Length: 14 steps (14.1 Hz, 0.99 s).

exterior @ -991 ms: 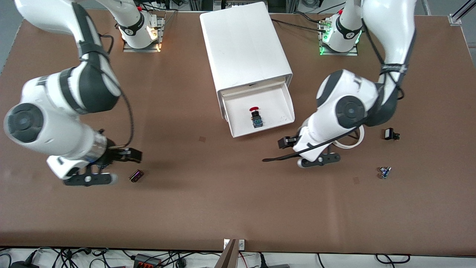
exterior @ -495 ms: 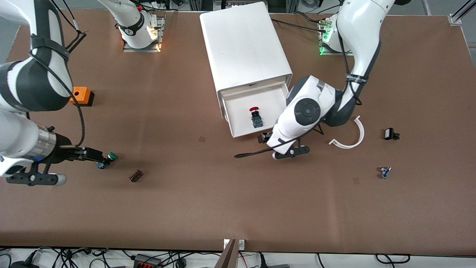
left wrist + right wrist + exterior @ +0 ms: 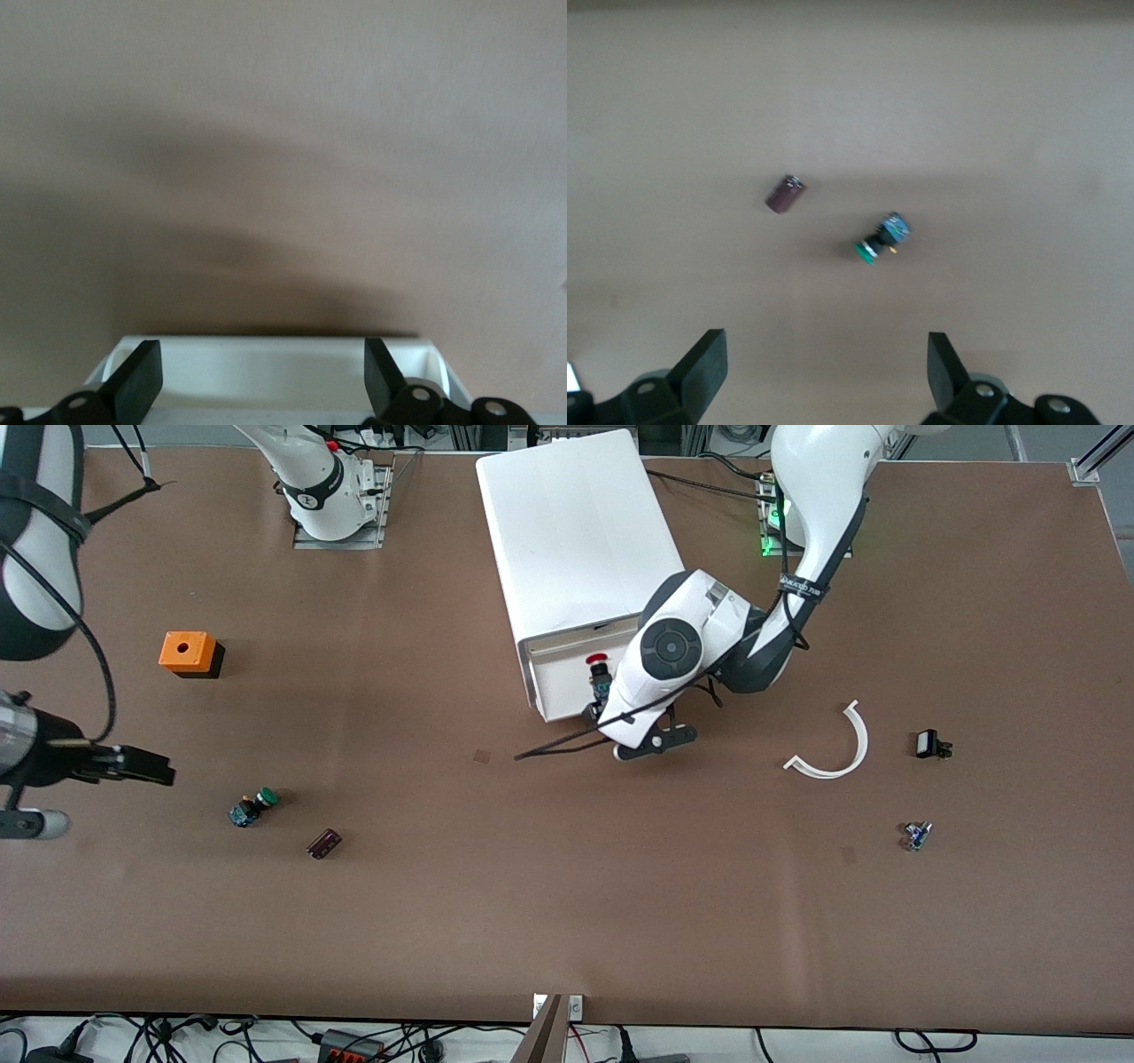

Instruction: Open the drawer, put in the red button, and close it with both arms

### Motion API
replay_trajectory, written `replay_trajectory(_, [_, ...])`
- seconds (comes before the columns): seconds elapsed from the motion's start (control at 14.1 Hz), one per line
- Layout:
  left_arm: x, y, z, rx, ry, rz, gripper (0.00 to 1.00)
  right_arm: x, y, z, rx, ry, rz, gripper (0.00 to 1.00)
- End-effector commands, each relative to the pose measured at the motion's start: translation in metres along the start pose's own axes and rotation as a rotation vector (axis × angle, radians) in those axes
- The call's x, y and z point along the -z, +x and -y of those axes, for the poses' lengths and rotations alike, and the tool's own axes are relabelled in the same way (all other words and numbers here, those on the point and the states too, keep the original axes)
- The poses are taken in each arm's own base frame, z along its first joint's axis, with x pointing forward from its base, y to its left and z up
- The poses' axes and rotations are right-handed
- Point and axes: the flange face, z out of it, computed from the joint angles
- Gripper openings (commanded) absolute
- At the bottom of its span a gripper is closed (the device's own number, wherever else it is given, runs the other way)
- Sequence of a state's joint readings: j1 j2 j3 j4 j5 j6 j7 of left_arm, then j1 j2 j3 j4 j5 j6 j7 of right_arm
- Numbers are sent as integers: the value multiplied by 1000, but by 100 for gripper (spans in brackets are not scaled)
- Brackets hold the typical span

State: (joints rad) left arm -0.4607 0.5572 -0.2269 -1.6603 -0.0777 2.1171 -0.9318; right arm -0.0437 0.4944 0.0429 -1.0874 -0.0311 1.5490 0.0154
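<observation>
— What can't you make out at the drawer (image 3: 554,682)?

— The left arm (image 3: 678,655) covers most of its tray, and you see only the cap and part of the red button (image 3: 599,666). The left gripper (image 3: 595,713) is mostly hidden beneath that wrist.

— And the right arm (image 3: 27,549)?

— The front view's edge cuts it off. In both wrist views, the fingers (image 3: 704,367) are cropped at the base.

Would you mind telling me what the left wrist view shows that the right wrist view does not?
Only the left wrist view shows the drawer, its white front rim lying between the open fingers of the left gripper. Only the right wrist view shows the green-capped button and a small dark cylinder lying apart on the table, with the right gripper open over them. Both show bare brown table.
</observation>
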Motion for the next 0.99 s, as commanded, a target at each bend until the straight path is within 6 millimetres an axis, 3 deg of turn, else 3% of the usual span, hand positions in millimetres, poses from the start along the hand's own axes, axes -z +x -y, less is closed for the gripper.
replay_trajectory(0.0, [-9, -35, 3, -8, 35, 16, 100, 20, -42, -8, 26, -11, 15, 100])
replay_trajectory(0.14, [-12, -58, -3, -5, 38, 36, 100, 26, -59, -13, 47, -22, 25, 100])
replay_trajectory(0.5, [-13, -78, -7, 4, 80, 63, 100, 35, -76, -18, 29, -46, 23, 100])
replay_trajectory(0.64, [-12, -78, -7, 5, 79, 62, 100, 35, -77, -29, 16, -32, 22, 100])
replay_trajectory(0.78, [-2, -73, -6, 8, 64, 53, 100, 36, -78, -27, 20, -24, 23, 100])
replay_trajectory(0.92, [22, -51, 3, 31, 46, 37, 100, 38, -82, -26, 21, -21, 30, 100])
